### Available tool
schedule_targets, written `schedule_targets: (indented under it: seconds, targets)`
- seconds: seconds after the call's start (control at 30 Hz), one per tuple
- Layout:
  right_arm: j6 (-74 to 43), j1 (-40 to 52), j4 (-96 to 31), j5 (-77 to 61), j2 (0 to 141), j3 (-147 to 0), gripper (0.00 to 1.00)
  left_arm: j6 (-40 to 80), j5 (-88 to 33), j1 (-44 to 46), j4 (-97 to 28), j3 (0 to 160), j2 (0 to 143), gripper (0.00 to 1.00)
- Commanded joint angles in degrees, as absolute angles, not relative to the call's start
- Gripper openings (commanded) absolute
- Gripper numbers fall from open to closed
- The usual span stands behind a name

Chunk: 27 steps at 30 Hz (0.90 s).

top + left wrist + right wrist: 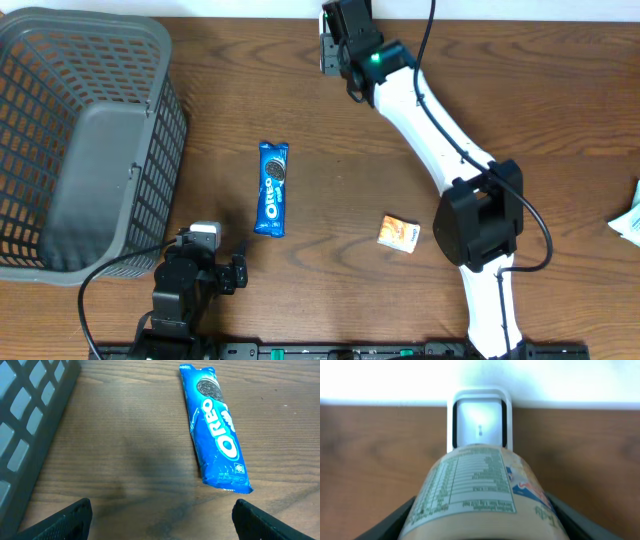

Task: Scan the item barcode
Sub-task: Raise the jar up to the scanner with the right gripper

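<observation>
Can (485, 490), cylindrical, printed label, gripped by right end effector (487, 521) facing rounded white scanner (480, 422); left end effector (165, 522) spread.

The table (300, 110) is brown wood, grain showing, fairly matt. On the left, the basket (165, 130) is dull grey plastic lattice. The Oreo wrapper (273, 188) is glossy, crinkled blue film. The container (480, 495) has a smooth printed label, and the scanner (479, 420) is shiny white plastic.
</observation>
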<state>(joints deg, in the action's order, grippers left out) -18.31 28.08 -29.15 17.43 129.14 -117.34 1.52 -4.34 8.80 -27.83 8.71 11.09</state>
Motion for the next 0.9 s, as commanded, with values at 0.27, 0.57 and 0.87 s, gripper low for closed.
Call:
schedule_targets:
  seconds: [0.27,0.57,0.87]
  targets:
    - [-3.92,27.0,9.63,23.07,128.6,-101.49,0.65,1.83,-4.01,8.91,-27.83,7.81,10.68,0.9]
    - [-3.03,25.58,21.67,22.2,135.11,-101.47,0.64,1.8,-4.01,8.91,-27.83,7.81,10.66,0.9]
    - [-0.6,25.58,27.53,20.43,138.45,-101.51,0.65,1.83,-4.01,8.91,-27.83,7.81,10.66,0.9]
